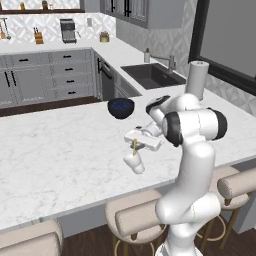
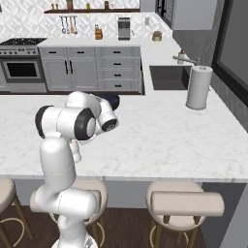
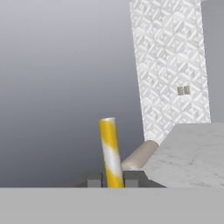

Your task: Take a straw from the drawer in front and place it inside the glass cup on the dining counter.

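Stools (image 1: 135, 217) with beige padded seats stand closest, tucked under the overhanging edge of the dining counter (image 1: 60, 160), and the arm rises among them. Over the white marble slab the gripper (image 1: 136, 143) reaches out near the front edge, its jaws closed tight on the straw (image 1: 134, 145), which shows as a short yellow piece below the hand. In the hand view the straw (image 3: 110, 151) stands up between the 2 dark fingertips (image 3: 93, 180), yellow with a white band, pinched partway along. Directly under the gripper sits the cup (image 1: 134, 161), whitish and translucent, leaning to one side on the counter. The straw's lower end is at or just above the cup's rim; whether it is inside I cannot tell.

Farther back on the counter, well apart from the cup, sits a dark blue bowl (image 1: 121, 107). A white paper towel roll (image 1: 196, 80) stands upright toward the right end, near the sink (image 1: 150, 75) and its tap (image 1: 170, 62). Along the back wall run grey cabinets, with a stack of shallow drawers (image 2: 118, 68) carrying short black bar handles, all shut. An oven (image 2: 22, 70) sits at the left in the right base view, and a coffee machine (image 2: 124, 28) stands on the rear worktop.
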